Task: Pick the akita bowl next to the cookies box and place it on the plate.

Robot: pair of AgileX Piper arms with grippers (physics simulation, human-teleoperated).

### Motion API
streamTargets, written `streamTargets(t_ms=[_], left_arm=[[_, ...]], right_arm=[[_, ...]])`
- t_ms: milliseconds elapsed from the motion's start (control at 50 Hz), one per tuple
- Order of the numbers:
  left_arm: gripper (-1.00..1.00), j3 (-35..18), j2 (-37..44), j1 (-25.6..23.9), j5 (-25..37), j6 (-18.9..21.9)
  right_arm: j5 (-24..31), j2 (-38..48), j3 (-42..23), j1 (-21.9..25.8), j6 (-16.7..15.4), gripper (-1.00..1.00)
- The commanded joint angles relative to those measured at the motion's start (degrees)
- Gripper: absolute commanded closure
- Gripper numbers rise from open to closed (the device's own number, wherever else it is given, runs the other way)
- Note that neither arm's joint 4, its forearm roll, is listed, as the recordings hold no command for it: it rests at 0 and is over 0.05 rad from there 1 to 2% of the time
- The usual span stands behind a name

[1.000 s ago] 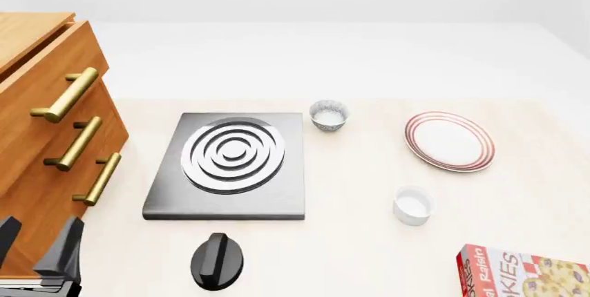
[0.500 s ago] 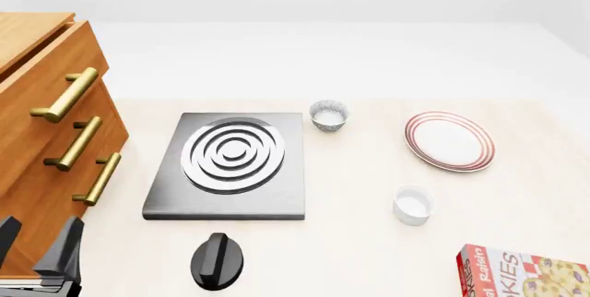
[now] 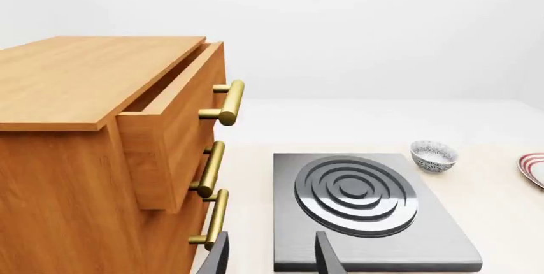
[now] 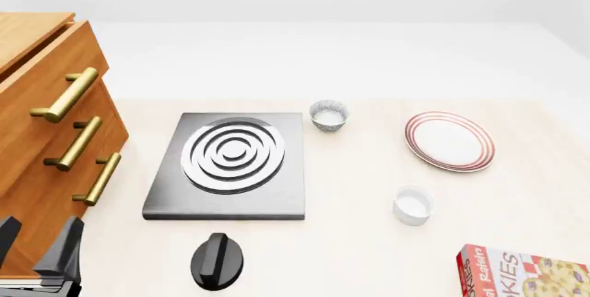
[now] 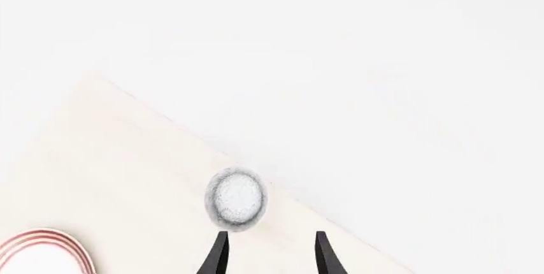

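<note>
Two speckled bowls show. One akita-style bowl [image 4: 329,115] stands at the stove's far right corner, far from the cookies box [image 4: 521,273]; it also shows as the bowl [image 3: 434,155] in the left wrist view. Another akita bowl [image 5: 236,199], out of the front view, sits near a table edge just ahead of my open right gripper [image 5: 269,258], apart from it. The cookies box is outside that view. The plate [image 4: 449,141] lies at the right, its rim [image 5: 42,241] also in the right wrist view. My left gripper [image 4: 35,240] hangs open and empty beside the drawers.
A grey stove [image 4: 231,166] with a ringed burner lies left of centre, a black knob [image 4: 217,260] in front of it. A white ramekin [image 4: 413,204] stands between plate and box. A wooden drawer cabinet [image 4: 46,138] with brass handles fills the left, its top drawer slightly open.
</note>
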Motion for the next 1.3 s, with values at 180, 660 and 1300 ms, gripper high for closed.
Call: streamTargets(t_ms=[180, 660, 1300], left_arm=[[-1.00, 0.0, 0.0, 0.0, 0.0, 0.0], [-1.00, 0.0, 0.0, 0.0, 0.0, 0.0], [-1.00, 0.0, 0.0, 0.0, 0.0, 0.0]], right_arm=[[-6.5, 4.0, 3.7, -0.4, 1.3, -1.00], [-12.5, 7.1, 9.2, 1.6, 0.4, -1.00], [-20.2, 13.3, 14.5, 2.6, -0.6, -1.00]])
